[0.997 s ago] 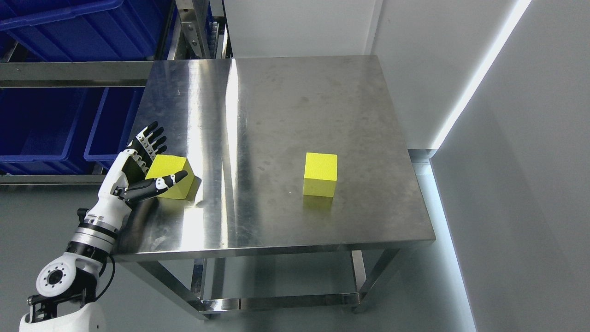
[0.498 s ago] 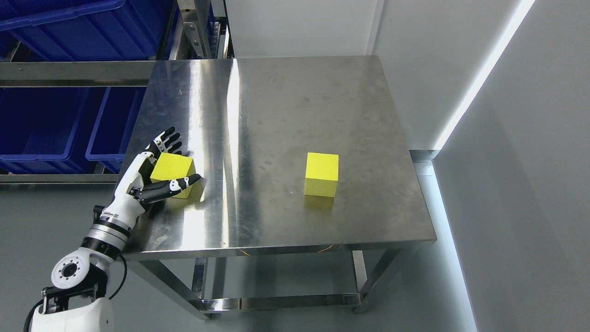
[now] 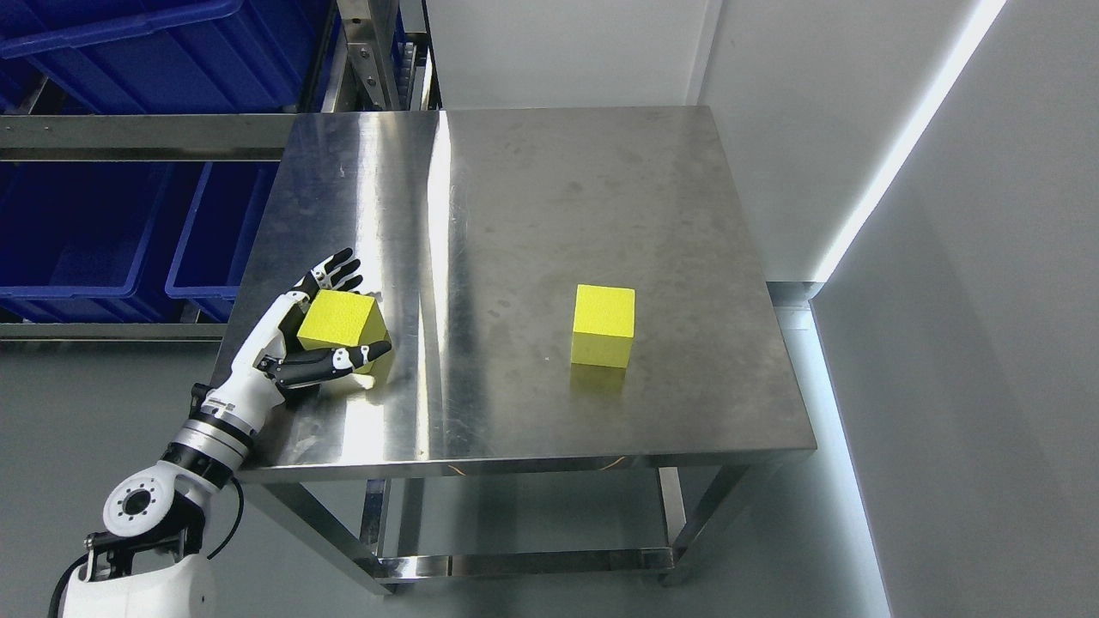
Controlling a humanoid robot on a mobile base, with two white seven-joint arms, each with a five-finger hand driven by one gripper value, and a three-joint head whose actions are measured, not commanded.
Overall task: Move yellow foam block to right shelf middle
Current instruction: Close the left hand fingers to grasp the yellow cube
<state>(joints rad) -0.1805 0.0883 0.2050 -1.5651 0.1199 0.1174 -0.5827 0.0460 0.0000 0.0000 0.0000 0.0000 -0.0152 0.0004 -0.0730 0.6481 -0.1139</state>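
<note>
head view: the white and black robot left hand (image 3: 313, 330) is cupped around a yellow foam cube (image 3: 341, 327) near the table's left edge, toward the front-left corner. thumb laid along the cube's near face, the other fingers (image 3: 335, 271) reaching up behind its far-left side. it looks like a wrap closing in, touching on both sides, though i can't tell if it's squeezing hard yet. a second yellow foam cube (image 3: 604, 324) sits well apart, out toward the table's right edge, untouched. the brushed steel table (image 3: 549, 189) is shiny and bare elsewhere; blue plastic bins (image 3: 94, 232) sit on racking beyond the left edge. right hand isn't showing.

handling call: foam like this should be very light and soft, it'll give under the fingers, with a grippy textured skin, so not much risk of it breaking. best hold is on opposing flat faces, thumb on one, fingers on the other, and not too hard or it'll squash and twist. the slick steel means it could skate away if nudged.

versus a second ago: the hand has pushed further in over the table and its thumb has swung tighter across the near face; the cube has been nudged slightly rightward. the far cube hasn't budged.
</note>
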